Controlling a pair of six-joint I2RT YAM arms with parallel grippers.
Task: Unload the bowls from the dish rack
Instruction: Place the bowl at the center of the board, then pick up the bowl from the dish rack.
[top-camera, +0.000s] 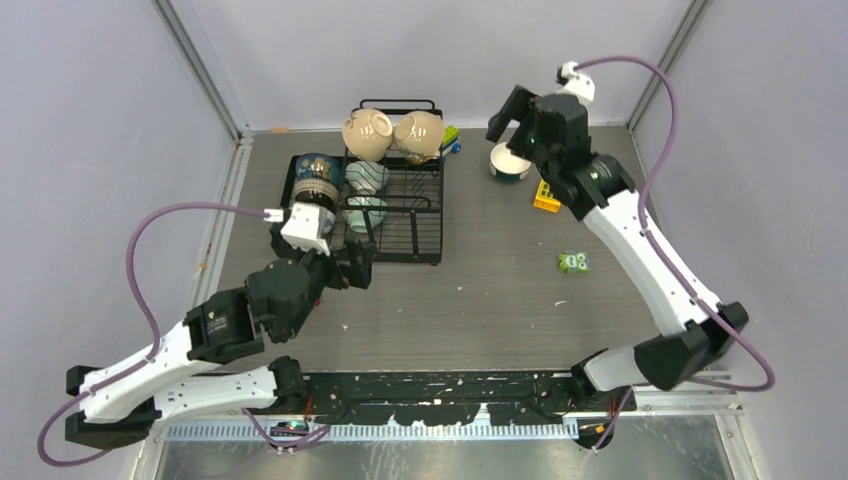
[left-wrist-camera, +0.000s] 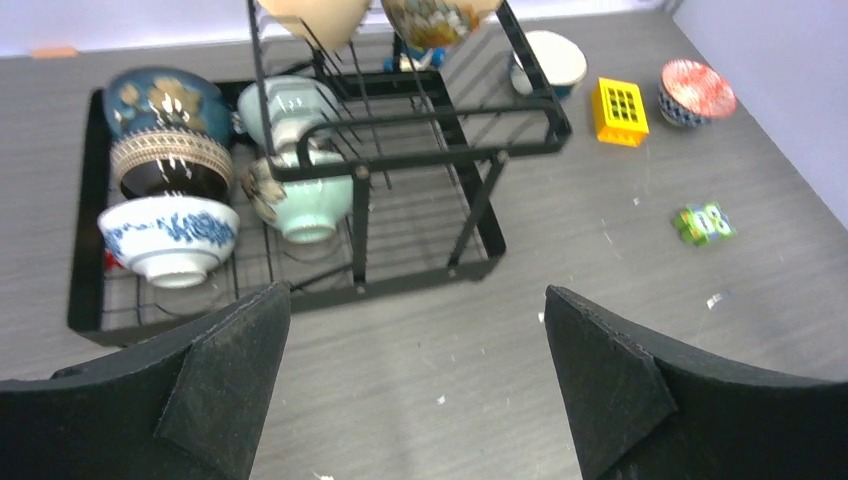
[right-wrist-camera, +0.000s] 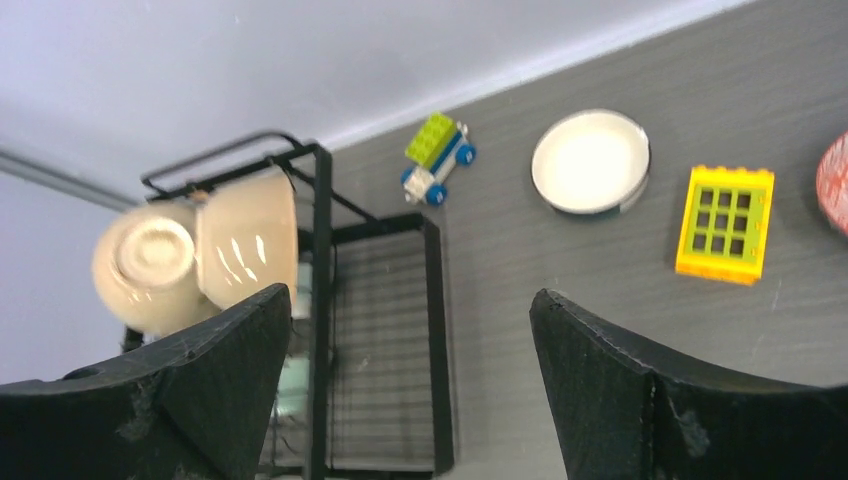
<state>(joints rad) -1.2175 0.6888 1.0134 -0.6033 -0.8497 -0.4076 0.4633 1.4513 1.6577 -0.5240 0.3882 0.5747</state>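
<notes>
Left fingers (left-wrist-camera: 225, 385) and right fingers (right-wrist-camera: 610, 390) wide apart, empty.

A flat yellow plastic block with a grid of square holes (top-camera: 546, 196) lies far right on the grey wood-grain tabletop (top-camera: 500, 300). Nearer, well apart from it, sits a small green printed block (top-camera: 573, 262). A toy car of lime, white and blue bricks (right-wrist-camera: 438, 157) stands at the far edge.
</notes>
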